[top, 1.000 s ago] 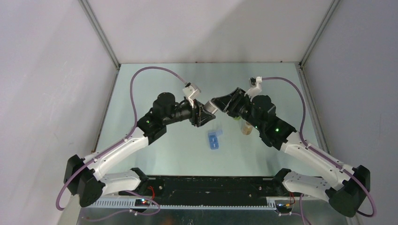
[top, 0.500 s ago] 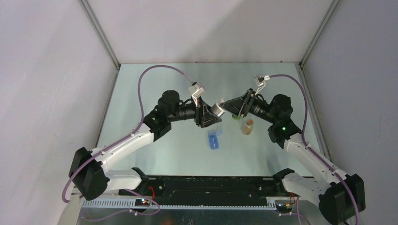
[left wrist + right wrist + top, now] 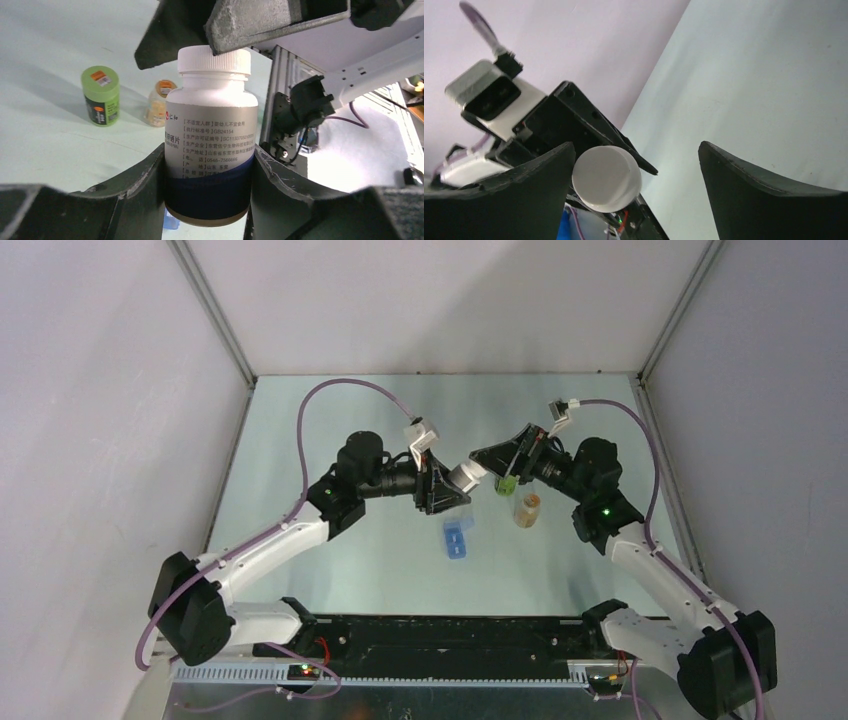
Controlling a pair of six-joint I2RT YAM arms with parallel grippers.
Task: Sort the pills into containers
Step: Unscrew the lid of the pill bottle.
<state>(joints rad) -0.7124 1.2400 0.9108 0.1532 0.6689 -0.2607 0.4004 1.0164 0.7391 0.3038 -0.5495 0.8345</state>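
My left gripper (image 3: 209,156) is shut on a white pill bottle (image 3: 210,125) with a printed label and a dark blue band, and holds it off the table. The bottle's white cap (image 3: 214,60) is on. My right gripper (image 3: 636,150) stands open around the cap (image 3: 606,177), which sits close against one finger (image 3: 524,190) and far from the other. From above, the left gripper (image 3: 450,488) and right gripper (image 3: 492,456) meet at the bottle (image 3: 464,476) over the table's middle. No loose pills show.
A green bottle (image 3: 507,483) and a small clear bottle with an orange lid (image 3: 527,508) stand on the table under the right arm. They also show in the left wrist view, the green bottle (image 3: 101,96) and the clear bottle (image 3: 159,102). A blue pill organiser (image 3: 457,537) lies nearer the bases.
The right gripper has opened wide off the bottle's cap. Before that, the right arm shifted slightly to the right. The left gripper still holds the bottle in about the same place.
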